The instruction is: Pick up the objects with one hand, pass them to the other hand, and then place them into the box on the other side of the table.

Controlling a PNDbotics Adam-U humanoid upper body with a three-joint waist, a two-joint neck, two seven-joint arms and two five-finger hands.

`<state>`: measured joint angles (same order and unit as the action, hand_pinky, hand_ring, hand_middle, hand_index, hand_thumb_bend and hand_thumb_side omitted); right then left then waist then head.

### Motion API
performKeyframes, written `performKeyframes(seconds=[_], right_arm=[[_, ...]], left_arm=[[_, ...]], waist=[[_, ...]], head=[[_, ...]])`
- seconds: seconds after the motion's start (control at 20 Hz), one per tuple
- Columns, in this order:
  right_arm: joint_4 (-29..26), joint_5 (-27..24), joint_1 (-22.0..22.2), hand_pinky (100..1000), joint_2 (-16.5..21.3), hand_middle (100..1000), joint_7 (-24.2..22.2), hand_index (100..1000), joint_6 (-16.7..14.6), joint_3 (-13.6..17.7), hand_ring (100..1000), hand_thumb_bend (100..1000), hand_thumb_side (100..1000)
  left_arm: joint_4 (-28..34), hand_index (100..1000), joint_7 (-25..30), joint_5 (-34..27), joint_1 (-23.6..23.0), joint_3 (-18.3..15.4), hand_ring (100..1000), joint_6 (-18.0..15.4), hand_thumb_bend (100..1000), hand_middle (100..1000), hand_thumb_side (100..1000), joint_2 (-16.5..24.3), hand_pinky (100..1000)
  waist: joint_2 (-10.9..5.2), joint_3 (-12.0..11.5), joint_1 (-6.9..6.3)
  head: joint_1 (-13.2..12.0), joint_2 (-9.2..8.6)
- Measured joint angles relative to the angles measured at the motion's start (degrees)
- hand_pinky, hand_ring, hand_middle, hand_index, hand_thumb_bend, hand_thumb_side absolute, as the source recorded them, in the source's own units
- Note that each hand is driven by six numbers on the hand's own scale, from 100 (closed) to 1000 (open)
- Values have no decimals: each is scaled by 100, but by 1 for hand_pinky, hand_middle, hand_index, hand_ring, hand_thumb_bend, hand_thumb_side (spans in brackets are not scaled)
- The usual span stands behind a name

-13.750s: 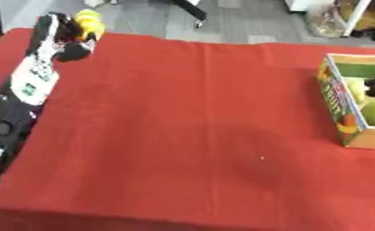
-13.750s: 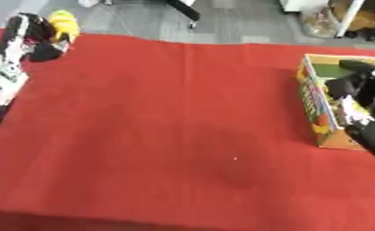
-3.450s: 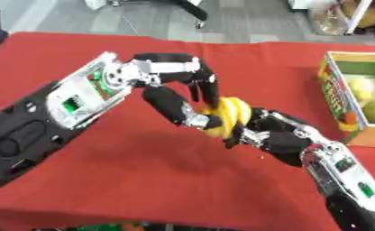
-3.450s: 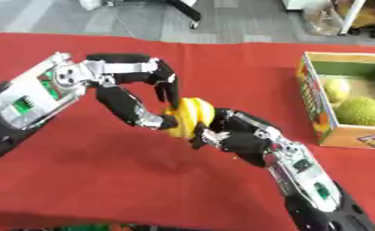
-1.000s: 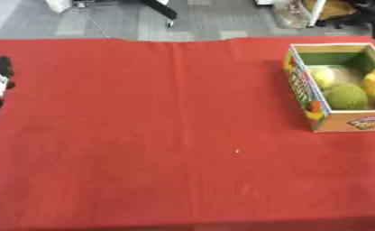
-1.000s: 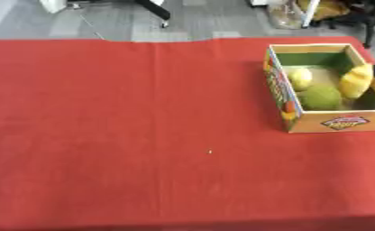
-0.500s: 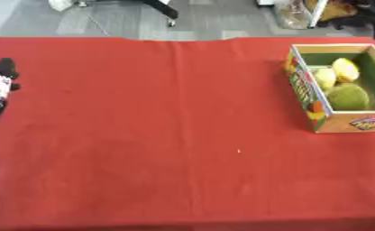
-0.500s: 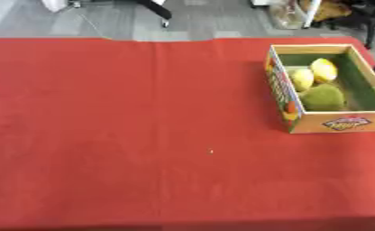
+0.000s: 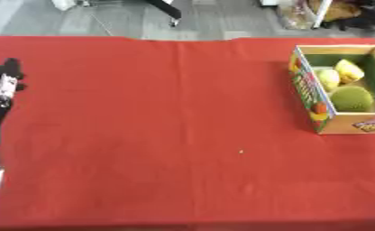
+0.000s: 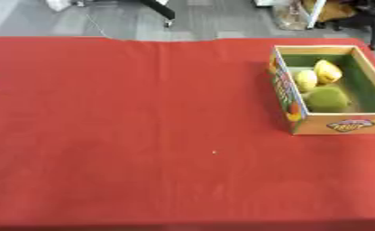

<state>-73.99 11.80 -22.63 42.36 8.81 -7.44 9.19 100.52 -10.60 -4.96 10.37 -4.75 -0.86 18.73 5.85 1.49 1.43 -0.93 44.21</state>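
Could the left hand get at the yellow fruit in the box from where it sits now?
Probably not directly. The left hand sits at the table's left edge, while the yellow fruit lies in the box at the far right. Nothing blocks the red cloth between them, but the whole table's width does.

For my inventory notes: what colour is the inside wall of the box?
Dark green, seen best in the right eye view on the box.

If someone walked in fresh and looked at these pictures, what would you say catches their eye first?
The red tablecloth fills almost the whole view. At the right edge stands the open box, with three pieces of fruit inside: a yellow fruit, a pale one and a round green one. The robot's left hand shows only at the left edge.
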Motion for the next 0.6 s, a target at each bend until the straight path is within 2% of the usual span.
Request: performKeyframes(seconds=[0.15,0.3,0.45,0.6], right_arm=[[-1266,-668,419,721,-705,563,314,820,-44,150,746,146,364],[-2315,-1056,848,717,-1496,561,439,810,-39,161,746,122,375],[-2889,-1230,1239,710,-2151,553,417,798,-2,89,739,106,388],[-3125,-1322,1545,703,-2650,543,370,789,24,19,728,100,390]], left_arm=[[1,573,-62,-3,0,-5,681,-90,406,585,540,-78,683],[3,575,-152,-9,1,-13,684,-221,404,588,539,-164,685],[3,575,-215,-7,-23,-15,685,-347,402,589,543,-263,685],[-1,575,-263,-7,-98,-18,683,-449,399,588,547,-399,685]], waist=[[0,5,0],[0,26,0],[0,28,0],[0,28,-2]], head=[[-49,0],[-56,0],[-54,0],[-58,0]])
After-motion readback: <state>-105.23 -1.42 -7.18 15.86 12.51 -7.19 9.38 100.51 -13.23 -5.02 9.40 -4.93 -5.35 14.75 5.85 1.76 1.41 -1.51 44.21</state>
